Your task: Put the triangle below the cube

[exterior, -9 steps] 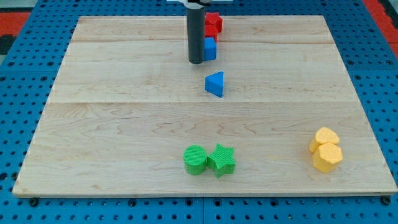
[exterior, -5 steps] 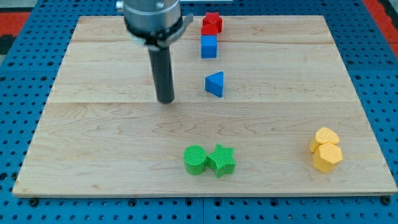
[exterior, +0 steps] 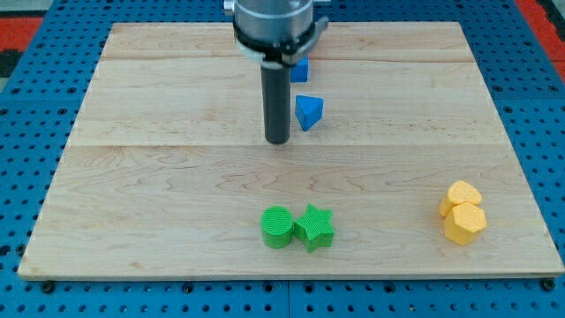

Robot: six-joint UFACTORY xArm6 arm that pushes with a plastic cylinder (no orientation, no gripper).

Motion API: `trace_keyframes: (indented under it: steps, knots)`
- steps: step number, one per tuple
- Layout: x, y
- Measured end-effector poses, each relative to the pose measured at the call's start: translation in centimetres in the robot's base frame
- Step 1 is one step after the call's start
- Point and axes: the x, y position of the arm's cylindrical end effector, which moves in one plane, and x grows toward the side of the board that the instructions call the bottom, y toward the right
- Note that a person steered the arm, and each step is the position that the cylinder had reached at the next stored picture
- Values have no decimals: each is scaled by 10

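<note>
Tool: a straight dark rod without jaws is fitted, so nothing is spread, pressed together or pinched. My tip is set on the board just to the view's left of the blue triangle; whether the rod's side touches the block cannot be told.

Triangle: it is found in the upper middle of the board, well apart from both side edges, with a point turned toward the bottom edge.

Cube: the blue cube is partly hidden behind the rod and its mount; a good part is seen, near the board's top edge and above the triangle.

Task standing: the triangle is judged to lie already below the cube, slightly toward the view's right. Little correction, if any, appears to be owed.

Other blocks: a green cylinder and green star are noted touching near the bottom edge; two yellow blocks are stacked close together toward the bottom-right corner. None is near the work.

Risk, overshoot: a push from the present side would be expected to carry the triangle toward the right edge, out from under the cube.

Risk, spin: contact off the triangle's centre would likely turn it instead of sliding it.

Risk, cube: with the cube partly concealed, it could be clipped by the rod on withdrawal toward the top edge.
</note>
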Motion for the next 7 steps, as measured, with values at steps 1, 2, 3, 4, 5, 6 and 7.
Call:
trace_keyframes:
  steps: [1,2,3,4,5,6,7]
  knots:
    - [2,45]
    - [-32,33]
    - [-63,5]
    - [-79,-3]
    - [-60,-3]
    - [-35,5]
    - [-55,11]
